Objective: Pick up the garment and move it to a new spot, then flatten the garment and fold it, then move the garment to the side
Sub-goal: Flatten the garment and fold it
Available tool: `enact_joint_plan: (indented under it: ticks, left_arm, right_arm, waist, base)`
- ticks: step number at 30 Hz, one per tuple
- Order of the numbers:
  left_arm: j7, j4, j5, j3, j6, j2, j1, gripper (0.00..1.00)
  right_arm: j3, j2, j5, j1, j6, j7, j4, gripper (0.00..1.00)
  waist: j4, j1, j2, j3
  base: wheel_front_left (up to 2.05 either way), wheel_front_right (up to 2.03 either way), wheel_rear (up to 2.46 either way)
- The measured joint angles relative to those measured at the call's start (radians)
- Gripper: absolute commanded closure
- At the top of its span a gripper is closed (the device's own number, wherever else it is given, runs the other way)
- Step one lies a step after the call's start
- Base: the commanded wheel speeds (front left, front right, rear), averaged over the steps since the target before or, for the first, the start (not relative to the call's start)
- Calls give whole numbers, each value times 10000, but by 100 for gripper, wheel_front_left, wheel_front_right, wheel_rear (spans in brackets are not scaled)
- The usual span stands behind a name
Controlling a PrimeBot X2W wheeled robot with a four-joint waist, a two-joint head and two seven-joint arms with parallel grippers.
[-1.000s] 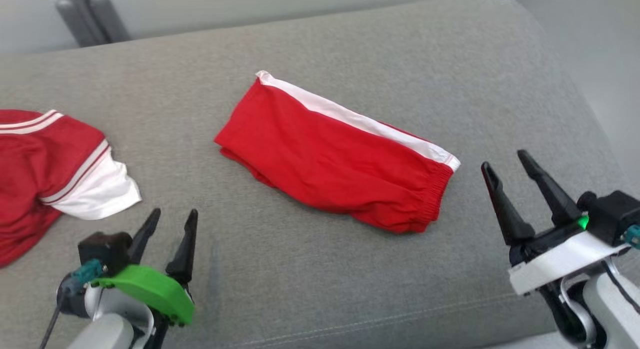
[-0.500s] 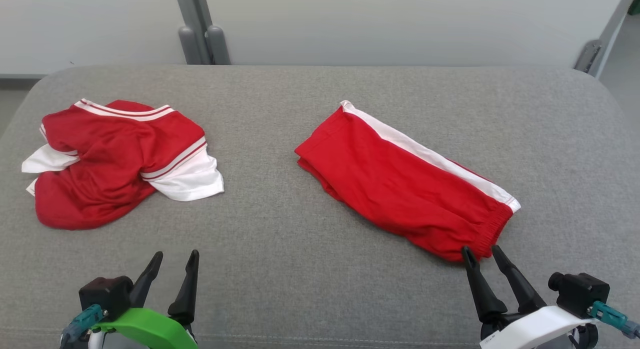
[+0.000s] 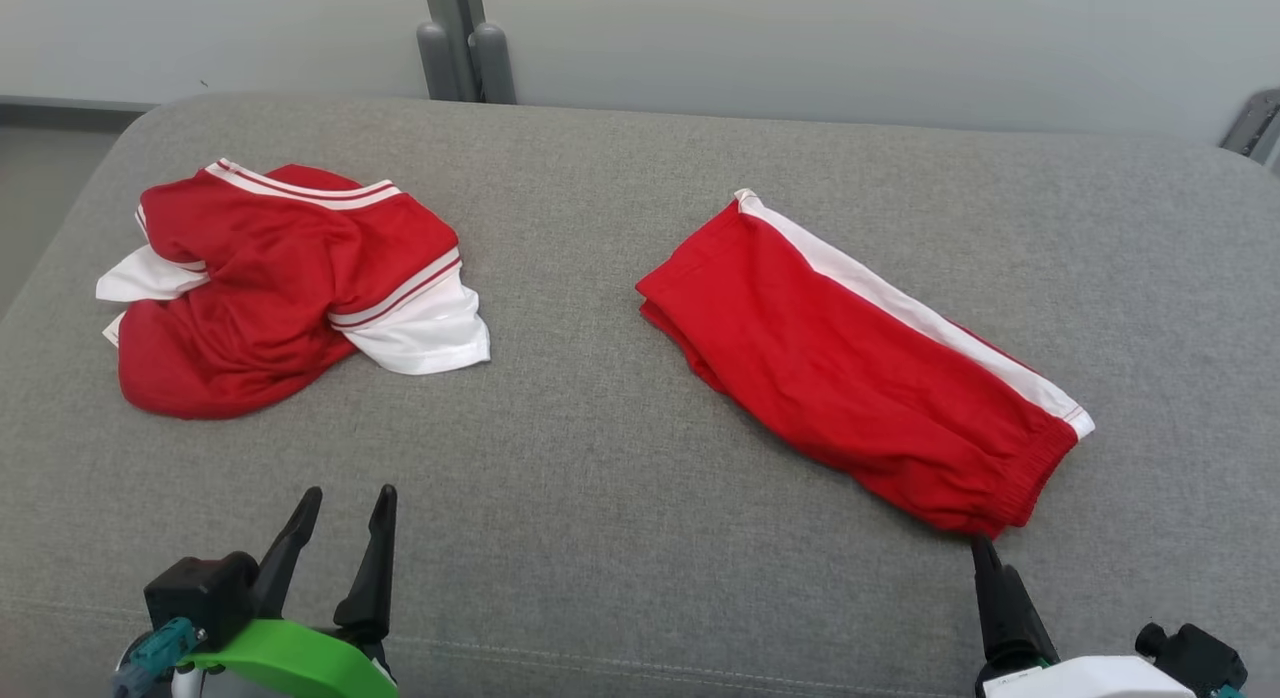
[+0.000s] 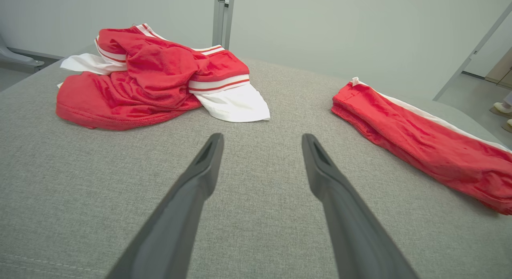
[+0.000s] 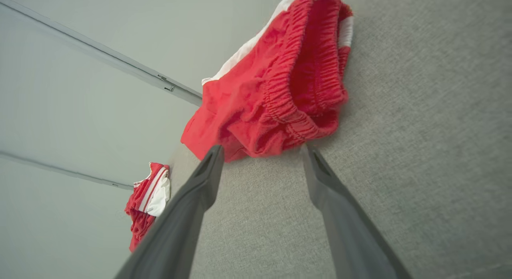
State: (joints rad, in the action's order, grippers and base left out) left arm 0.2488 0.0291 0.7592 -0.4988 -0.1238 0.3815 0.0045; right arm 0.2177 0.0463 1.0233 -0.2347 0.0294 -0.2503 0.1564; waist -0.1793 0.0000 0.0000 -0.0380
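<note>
Folded red shorts point(image 5: 272, 95): lying upper centre of the right wrist view, waistband just beyond the right gripper point(image 5: 262, 149), its jaws standing apart, empty. Left gripper point(image 3: 345, 498): hovering lower left, jaws apart.

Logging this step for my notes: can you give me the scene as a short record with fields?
surface: grey cushion
shorts: folded, red with white stripe, lying on the right
shirt: crumpled, red and white, on the left
left tool: open, over bare cushion, holding nothing
right tool: open, tips at the shorts' waistband end, contact unclear
</note>
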Motion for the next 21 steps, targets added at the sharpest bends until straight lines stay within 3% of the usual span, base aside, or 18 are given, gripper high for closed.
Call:
enact_joint_plan:
  ticks: [5, 21]
  left_arm:
    - [0, -201, -372, 12, 0, -38, 56, 0]
    - [0, -782, -865, -33, 0, -313, 52, 0]
  right_arm:
    - [-293, -115, 917, 197, 495, 0, 794, 0]
    - [-98, 109, 1448, 1778, 848, 0, 2173, 0]
  waist:
    - [-55, 0, 0, -224]
    - [-282, 0, 0, -737]
  base:
    - [0, 0, 0]
    - [0, 0, 0]
